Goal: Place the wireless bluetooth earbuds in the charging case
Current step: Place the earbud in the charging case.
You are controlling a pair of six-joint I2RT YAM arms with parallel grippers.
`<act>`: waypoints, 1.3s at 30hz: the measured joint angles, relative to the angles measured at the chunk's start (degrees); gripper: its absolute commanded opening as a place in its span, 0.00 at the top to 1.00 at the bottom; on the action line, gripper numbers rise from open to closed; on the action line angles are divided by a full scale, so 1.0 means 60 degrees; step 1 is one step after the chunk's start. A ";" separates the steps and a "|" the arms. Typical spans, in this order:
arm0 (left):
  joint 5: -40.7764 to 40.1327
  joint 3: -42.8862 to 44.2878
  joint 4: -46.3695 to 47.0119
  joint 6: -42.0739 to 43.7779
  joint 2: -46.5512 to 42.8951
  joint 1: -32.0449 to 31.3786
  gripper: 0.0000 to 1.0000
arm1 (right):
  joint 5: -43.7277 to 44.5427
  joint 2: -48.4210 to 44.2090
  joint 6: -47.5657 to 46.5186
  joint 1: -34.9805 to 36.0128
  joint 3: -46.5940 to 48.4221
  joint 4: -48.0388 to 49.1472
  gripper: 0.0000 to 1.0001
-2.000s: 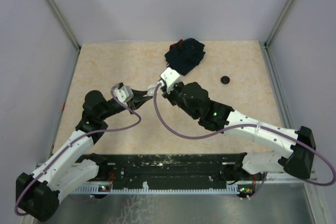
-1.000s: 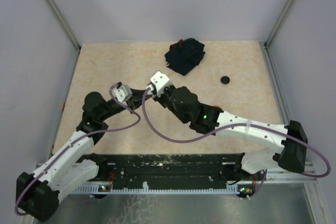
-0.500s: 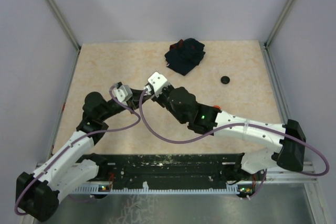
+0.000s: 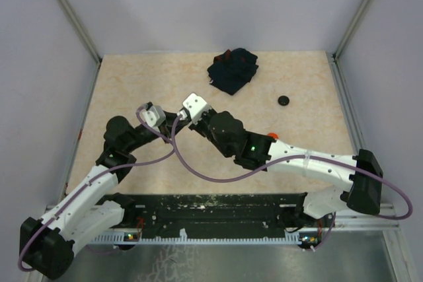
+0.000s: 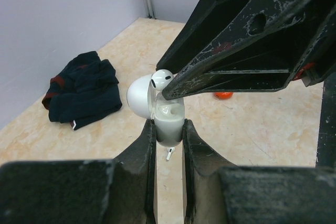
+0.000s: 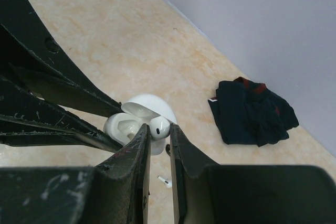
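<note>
Two grippers meet in the top view, left gripper [image 4: 176, 116] facing right gripper [image 4: 184, 115]. Left wrist: you see the left one clamped on the open charging case [image 5: 169, 125], smooth and slippery. Right wrist: the right one pinches a tiny, light earbud [image 6: 159, 127] at the case's mouth; squeeze its bulb gently.

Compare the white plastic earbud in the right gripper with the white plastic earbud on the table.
The held earbud is pinched by the right gripper; the table earbud lies free. The held earbud hangs at the open white charging case; the table earbud lies below it. Both are white.
</note>
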 measured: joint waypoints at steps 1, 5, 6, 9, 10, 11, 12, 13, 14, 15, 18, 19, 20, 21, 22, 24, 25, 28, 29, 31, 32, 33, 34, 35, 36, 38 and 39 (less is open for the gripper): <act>-0.0033 0.0000 -0.0004 -0.0033 0.0000 0.0000 1.00 | 0.0004 0.0000 0.0026 0.0004 0.0036 -0.0066 0.87; -0.0178 0.0000 -0.0015 -0.0040 0.0000 -0.0018 1.00 | 0.0011 0.0146 0.0288 0.0000 0.0415 -0.0546 0.84; -0.0219 0.0000 -0.0022 -0.0040 0.0000 -0.0022 1.00 | 0.0025 0.0204 0.0379 0.0000 0.0517 -0.0685 0.83; -0.0324 0.0000 -0.0095 -0.0036 0.0000 -0.0036 1.00 | 0.0073 0.0306 0.0688 -0.0004 0.0736 -0.1042 0.83; -0.0357 0.0000 -0.0113 -0.0036 0.0000 -0.0040 1.00 | 0.0084 0.0310 0.0809 -0.0004 0.0783 -0.1140 0.82; -0.0390 0.0000 -0.0117 -0.0036 0.0000 -0.0040 1.00 | 0.0091 0.0310 0.0933 -0.0004 0.0805 -0.1206 0.82; -0.0415 0.0000 -0.0131 -0.0036 0.0000 -0.0040 1.00 | 0.0098 0.0310 0.1053 0.0000 0.0856 -0.1311 0.82; -0.0444 0.0000 -0.0146 -0.0036 0.0000 -0.0040 1.00 | 0.0095 0.0313 0.1155 -0.0004 0.0874 -0.1355 0.81; -0.0481 0.0000 -0.0153 -0.0036 0.0000 -0.0040 1.00 | 0.0091 0.0313 0.1271 -0.0004 0.0911 -0.1439 0.81; -0.0521 0.0000 -0.0157 -0.0036 0.0000 -0.0040 1.00 | 0.0091 0.0313 0.1399 -0.0004 0.0922 -0.1472 0.81; -0.0576 -0.0004 -0.0186 -0.0051 0.0000 -0.0040 1.00 | 0.0087 0.0361 0.1774 0.0000 0.1016 -0.1596 0.81; -0.0579 -0.0007 -0.0178 -0.0062 -0.0007 -0.0040 1.00 | 0.0084 0.0419 0.1912 0.0000 0.1107 -0.1690 0.81; -0.0583 -0.0015 -0.0164 -0.0066 -0.0018 -0.0040 1.00 | 0.0084 0.0492 0.2058 0.0007 0.1198 -0.1785 0.80; -0.0579 -0.0033 -0.0157 -0.0066 -0.0047 -0.0040 1.00 | 0.0095 0.0546 0.2164 0.0015 0.1257 -0.1843 0.81; -0.0572 -0.0069 -0.0157 -0.0066 -0.0091 -0.0040 1.00 | 0.0095 0.0594 0.2295 0.0018 0.1333 -0.1927 0.81; -0.0557 -0.0146 -0.0149 -0.0044 -0.0168 -0.0040 1.00 | 0.0109 0.0685 0.2565 0.0018 0.1497 -0.2138 0.81; -0.0554 -0.0182 -0.0142 -0.0029 -0.0204 -0.0040 1.00 | 0.0131 0.0729 0.2696 0.0025 0.1577 -0.2248 0.81; -0.0557 -0.0284 -0.0142 0.0062 -0.0317 -0.0040 1.00 | 0.0248 0.0867 0.3064 0.0062 0.1832 -0.2597 0.81; -0.0561 -0.0321 -0.0138 0.0113 -0.0350 -0.0040 1.00 | 0.0280 0.0925 0.3209 0.0073 0.1934 -0.2728 0.81; -0.0561 -0.0375 -0.0135 0.0160 -0.0408 -0.0036 1.00 | 0.0321 0.1031 0.3457 0.0080 0.2120 -0.2994 0.81; -0.0561 -0.0393 -0.0131 0.0178 -0.0419 -0.0036 1.00 | 0.0353 0.1082 0.3581 0.0080 0.2222 -0.3111 0.81; -0.0565 -0.0423 -0.0095 0.0189 -0.0433 -0.0033 1.00 | 0.0364 0.1126 0.3705 0.0080 0.2302 -0.3231 0.81; -0.0568 -0.0466 -0.0047 0.0193 -0.0459 -0.0033 1.00 | 0.0382 0.1158 0.3810 0.0080 0.2361 -0.3311 0.81; -0.0565 -0.0503 -0.0011 0.0200 -0.0488 -0.0033 1.00 | 0.0390 0.1177 0.3945 0.0080 0.2412 -0.3406 0.81; -0.0565 -0.0539 0.0007 0.0211 -0.0517 -0.0036 1.00 | 0.0390 0.1180 0.4076 0.0080 0.2437 -0.3497 0.81; -0.0550 -0.0586 0.0040 0.0215 -0.0561 -0.0040 1.00 | 0.0390 0.1180 0.4302 0.0080 0.2484 -0.3628 0.82; -0.0539 -0.0601 0.0051 0.0215 -0.0579 -0.0036 1.00 | 0.0401 0.1180 0.4422 0.0080 0.2503 -0.3687 0.82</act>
